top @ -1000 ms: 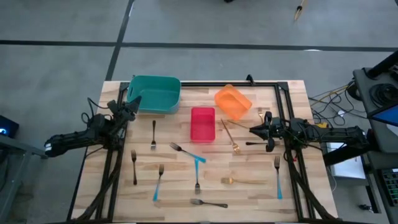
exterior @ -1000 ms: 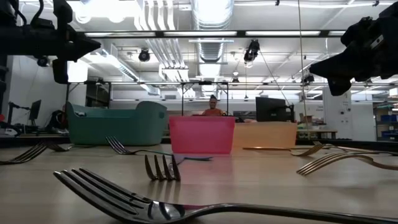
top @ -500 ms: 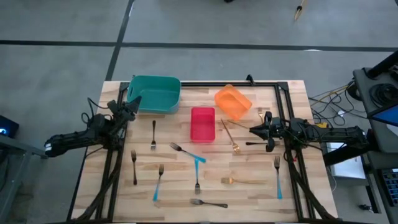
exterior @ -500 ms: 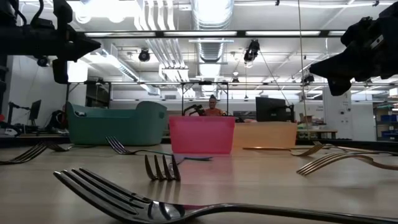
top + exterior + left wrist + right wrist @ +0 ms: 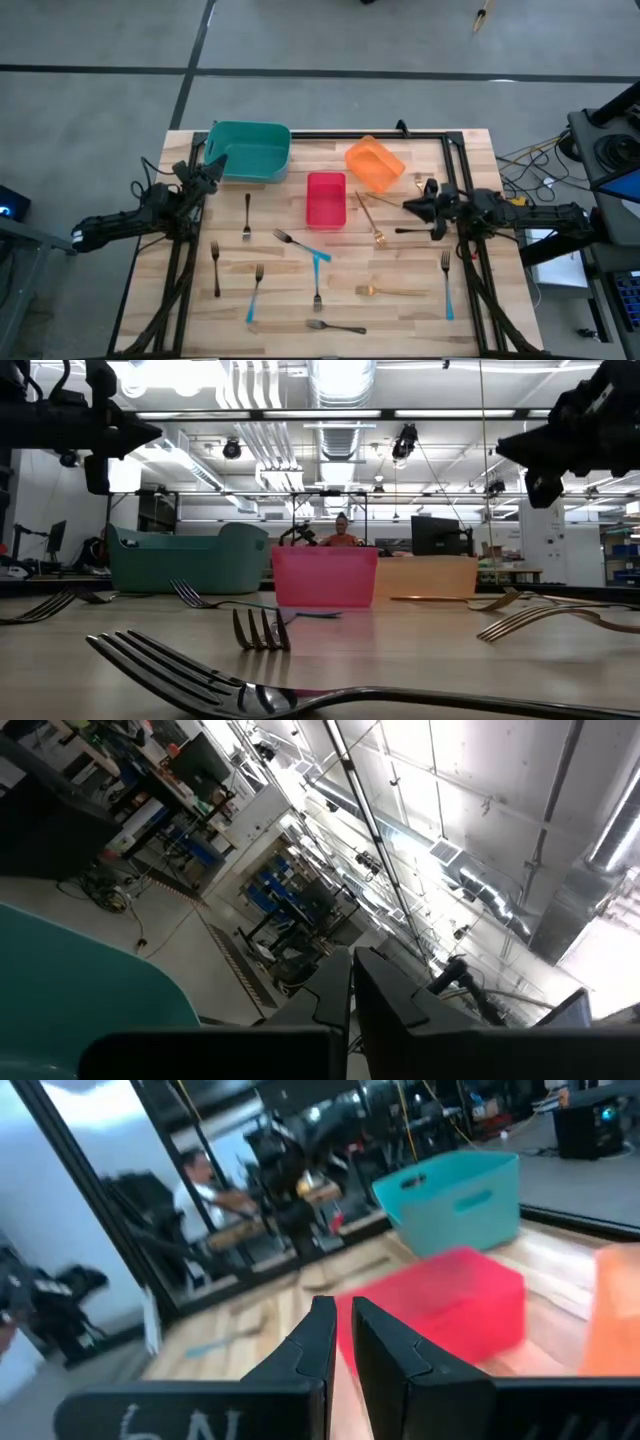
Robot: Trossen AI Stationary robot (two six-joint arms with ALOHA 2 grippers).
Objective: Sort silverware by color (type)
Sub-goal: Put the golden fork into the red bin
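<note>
Several thin forks lie flat and scattered on the wooden table: dark-handled ones (image 5: 247,215), light-blue-handled ones (image 5: 255,293), gold ones (image 5: 390,291) and a plain silver one (image 5: 335,326), which fills the foreground of the low view (image 5: 250,695). My left gripper (image 5: 215,168) is shut and hovers at the table's left side beside the teal bin (image 5: 250,150). Also shut, my right gripper (image 5: 408,208) hovers at the right side, pointing level toward the red bin (image 5: 450,1295). Nothing is between the fingers of either gripper (image 5: 352,982) (image 5: 343,1330).
Three bins stand along the far half of the table: the teal one at far left, a red one (image 5: 326,199) in the middle, an orange one (image 5: 374,163) tilted to its right. A black frame (image 5: 455,160) runs along the table's edges. A person sits beyond the table (image 5: 343,532).
My right gripper has rolled about its own axis and tipped a little while staying in place above the table's right side. Its fingers remain shut. No fork has moved.
</note>
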